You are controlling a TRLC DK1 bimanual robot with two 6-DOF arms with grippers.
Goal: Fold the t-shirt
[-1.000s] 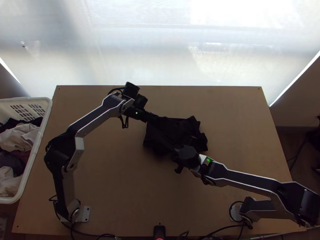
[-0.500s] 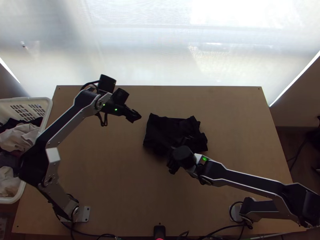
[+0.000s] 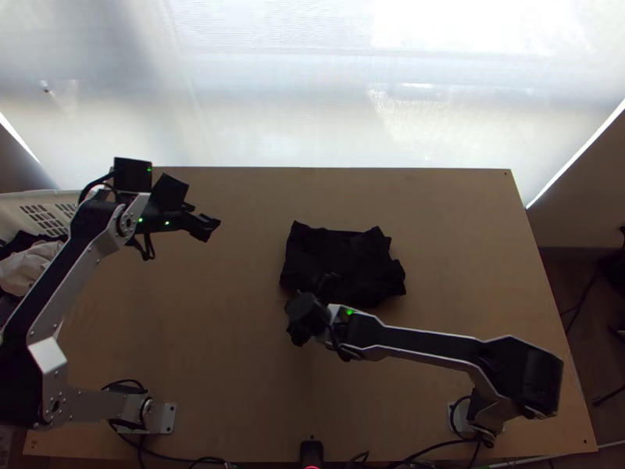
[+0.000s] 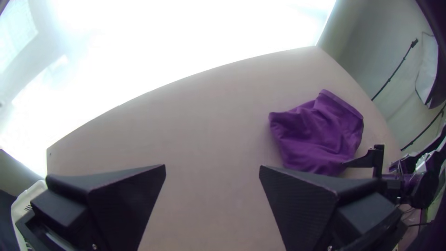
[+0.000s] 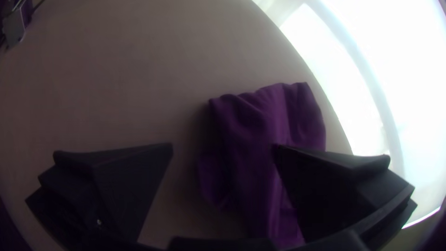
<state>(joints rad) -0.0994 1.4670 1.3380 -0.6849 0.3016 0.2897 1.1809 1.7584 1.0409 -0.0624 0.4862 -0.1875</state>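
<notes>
The dark t-shirt (image 3: 340, 262) lies as a compact, wrinkled folded bundle on the table, right of the middle; its layers cannot be counted. My left gripper (image 3: 209, 227) is over the table's left part, well apart from the cloth. In its wrist view the left gripper (image 4: 212, 169) stands open and empty, with the purple-looking t-shirt (image 4: 320, 135) farther off. My right gripper (image 3: 298, 338) is at the cloth's near left edge. The right gripper (image 5: 224, 149) is open in its wrist view, one finger in front of the t-shirt (image 5: 260, 125), nothing held.
A white basket (image 3: 66, 205) with clothes stands beyond the table's left edge, partly behind the left arm. Bare wood of the table (image 3: 234, 328) surrounds the cloth. A small black device (image 3: 311, 452) sits at the near edge, with cables beside it.
The left gripper has moved left from the t-shirt's far left corner. The right gripper has shifted left along the near side. The cloth lies nearly as before.
</notes>
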